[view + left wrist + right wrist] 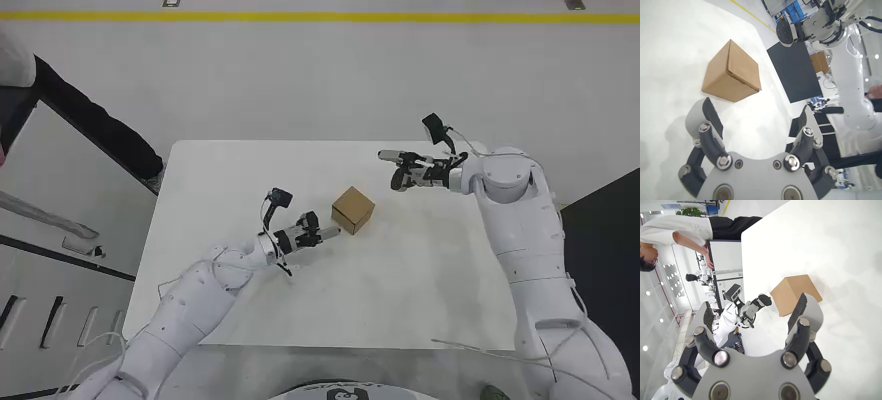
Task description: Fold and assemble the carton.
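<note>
**Item:** carton [353, 209], brown cardboard, folded into a closed cube, with a flap edge showing along one face.
**Location:** stands on the white bench [420, 290] near its middle, between the two claws and held by neither.
**Left claw** [756, 105]: fingers spread apart, holding nothing. It is just beside the carton on the robot's side, not touching it.
**Right claw** [754, 298]: fingers spread apart, holding nothing. It is farther from the carton, toward the bench's far edge, and faces the carton.
</note>
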